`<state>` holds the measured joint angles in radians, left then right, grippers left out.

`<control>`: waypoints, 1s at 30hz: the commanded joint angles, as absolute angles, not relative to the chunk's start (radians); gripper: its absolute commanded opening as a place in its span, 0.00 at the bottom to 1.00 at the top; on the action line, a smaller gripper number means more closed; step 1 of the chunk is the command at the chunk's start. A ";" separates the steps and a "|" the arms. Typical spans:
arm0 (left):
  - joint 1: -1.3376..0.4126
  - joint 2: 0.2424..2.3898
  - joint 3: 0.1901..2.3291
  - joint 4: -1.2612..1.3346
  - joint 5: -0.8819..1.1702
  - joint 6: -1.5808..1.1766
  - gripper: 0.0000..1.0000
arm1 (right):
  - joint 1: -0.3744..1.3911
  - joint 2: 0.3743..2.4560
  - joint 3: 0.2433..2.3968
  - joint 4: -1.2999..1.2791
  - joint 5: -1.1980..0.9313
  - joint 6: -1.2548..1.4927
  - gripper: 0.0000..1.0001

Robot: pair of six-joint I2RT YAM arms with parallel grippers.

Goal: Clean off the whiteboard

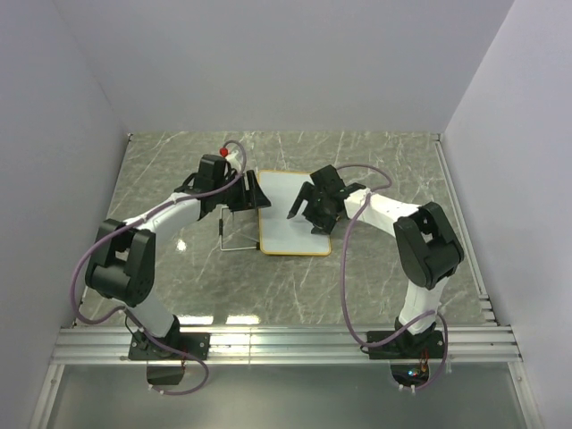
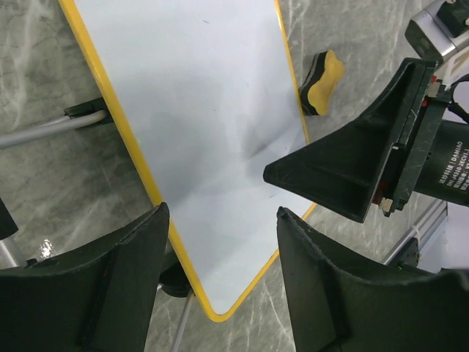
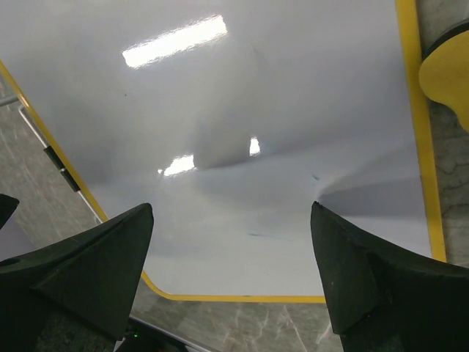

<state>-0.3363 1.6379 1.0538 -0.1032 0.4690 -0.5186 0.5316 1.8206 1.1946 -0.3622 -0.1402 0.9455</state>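
Whiteboard (image 1: pixel 284 222) lies with long axis near-to-far — left hand (image 2: pixel 222 213) and right hand (image 3: pixel 231 209) both spread open.

One whiteboard (image 1: pixel 281 219), one yellow-and-black block (image 2: pixel 322 82), two end effectors (image 2: pixel 223 213) (image 3: pixel 231 207).

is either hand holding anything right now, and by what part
Nothing is held. The left hand and right hand both hang open above the whiteboard, with no finger seen touching it.
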 commanded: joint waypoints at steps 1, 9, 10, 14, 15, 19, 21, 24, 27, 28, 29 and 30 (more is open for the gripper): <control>-0.341 1.664 1.100 -0.162 0.387 -0.517 0.65 | 0.515 1.825 1.232 -0.367 -0.133 0.934 0.94; -0.376 1.746 1.161 -0.262 0.304 -0.500 0.64 | 0.494 1.824 1.215 -0.359 -0.144 0.925 0.94; -0.380 1.759 1.173 -0.274 0.270 -0.502 0.64 | 0.494 1.825 1.213 -0.357 -0.146 0.927 0.94; -0.400 1.785 1.189 -0.311 0.224 -0.503 0.64 | 0.477 1.819 1.198 -0.350 -0.150 0.922 0.94; -0.402 1.792 1.195 -0.317 0.221 -0.505 0.64 | 0.476 1.818 1.195 -0.348 -0.152 0.922 0.94; -0.408 1.822 1.195 -0.318 0.210 -0.517 0.64 | 0.462 1.813 1.183 -0.345 -0.156 0.914 0.94; -0.411 1.828 1.183 -0.275 0.254 -0.529 0.64 | 0.456 1.810 1.175 -0.342 -0.160 0.908 0.94; -0.411 1.832 1.149 -0.168 0.349 -0.560 0.64 | 0.445 1.810 1.166 -0.344 -0.164 0.900 0.94; -0.413 1.848 1.118 -0.057 0.454 -0.612 0.64 | 0.436 1.812 1.155 -0.337 -0.170 0.894 0.94; -0.414 1.858 1.114 -0.037 0.475 -0.624 0.64 | 0.433 1.812 1.154 -0.337 -0.170 0.891 0.94; -0.417 1.867 1.111 -0.019 0.492 -0.644 0.63 | 0.431 1.815 1.154 -0.336 -0.173 0.891 0.94; -0.420 1.877 1.103 -0.008 0.526 -0.653 0.61 | 0.430 1.819 1.154 -0.336 -0.176 0.888 0.94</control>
